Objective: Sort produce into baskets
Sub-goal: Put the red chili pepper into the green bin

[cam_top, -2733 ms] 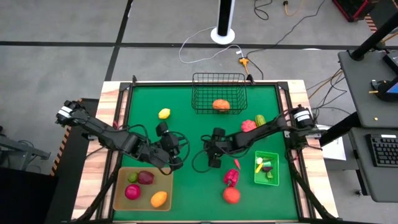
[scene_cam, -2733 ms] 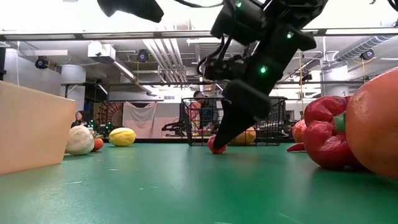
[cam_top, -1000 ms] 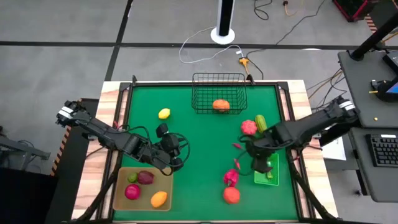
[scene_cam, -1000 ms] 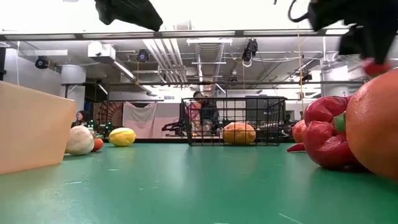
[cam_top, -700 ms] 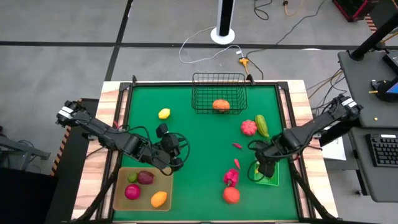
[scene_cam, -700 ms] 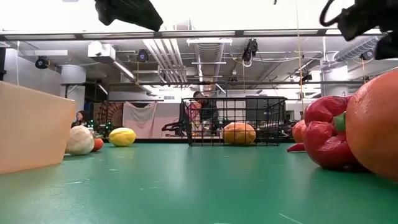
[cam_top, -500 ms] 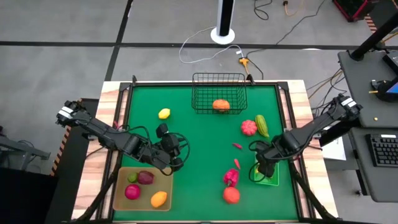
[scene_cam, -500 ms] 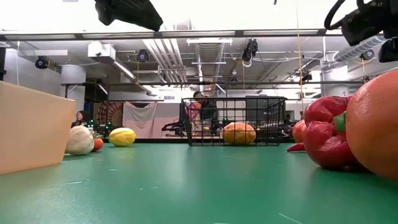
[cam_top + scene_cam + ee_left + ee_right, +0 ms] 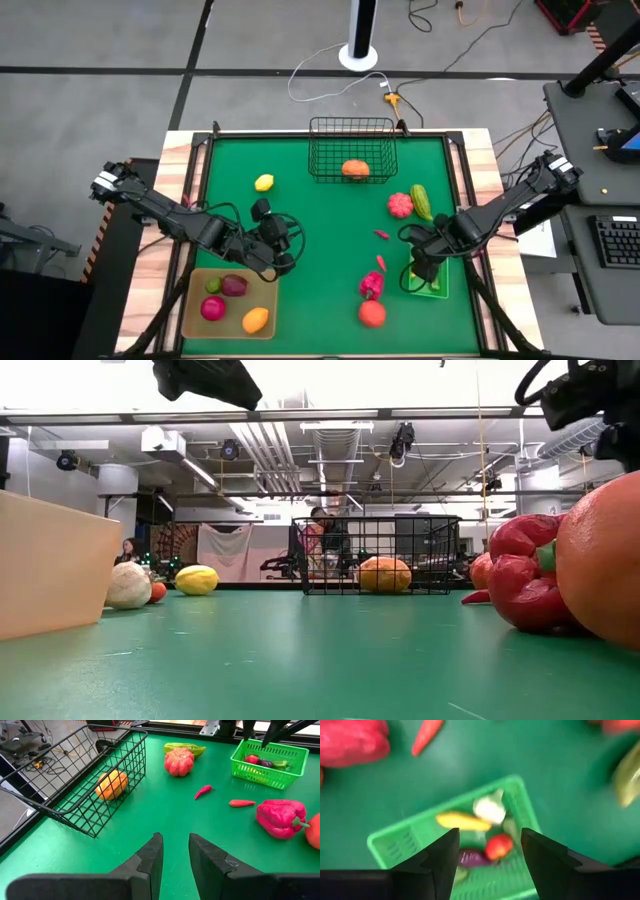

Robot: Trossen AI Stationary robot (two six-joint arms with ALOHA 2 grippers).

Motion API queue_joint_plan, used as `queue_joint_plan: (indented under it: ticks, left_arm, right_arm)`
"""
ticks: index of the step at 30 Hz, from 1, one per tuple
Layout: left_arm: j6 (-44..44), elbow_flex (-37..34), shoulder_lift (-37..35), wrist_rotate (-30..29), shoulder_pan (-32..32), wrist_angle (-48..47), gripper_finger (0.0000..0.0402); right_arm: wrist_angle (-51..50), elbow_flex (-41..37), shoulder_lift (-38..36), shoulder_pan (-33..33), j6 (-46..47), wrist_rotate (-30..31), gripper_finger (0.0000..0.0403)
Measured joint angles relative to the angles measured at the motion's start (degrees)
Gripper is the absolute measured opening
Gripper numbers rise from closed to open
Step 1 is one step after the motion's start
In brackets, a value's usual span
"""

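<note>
Toy produce in red, pink, orange, yellow and green lies scattered over a green table. Nearest, a flat tan rectangular tray (image 9: pixel 228 303) holds four pieces; the left gripper (image 9: pixel 283 262) hovers beside it, fingers nearly together and empty. The right gripper (image 9: pixel 420 272), jaws parted and empty, hangs over a small bright green plastic bin (image 9: pixel 390 845) containing a round red piece (image 9: pixel 498 846), a yellow, a purple and a pale one. A glossy pink pepper (image 9: pixel 371 285) lies near it. Farthest, a black wire-mesh basket (image 9: pixel 351 129) holds an orange ribbed fruit (image 9: pixel 354 168).
</note>
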Motion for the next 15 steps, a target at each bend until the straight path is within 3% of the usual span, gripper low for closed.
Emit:
queue_joint_plan:
  ticks: [7,15]
  left_arm:
    - [0.0,0.0,0.0,0.0,0.0,0.8,0.0077]
    - [-0.8,0.0,0.0,0.0,0.0,1.2,0.0077]
  right_arm:
    - [8.6,0.0,0.0,0.0,-7.7,12.3,0.0206]
    - [20.6,0.0,0.0,-0.4,-19.1,19.9,0.0206]
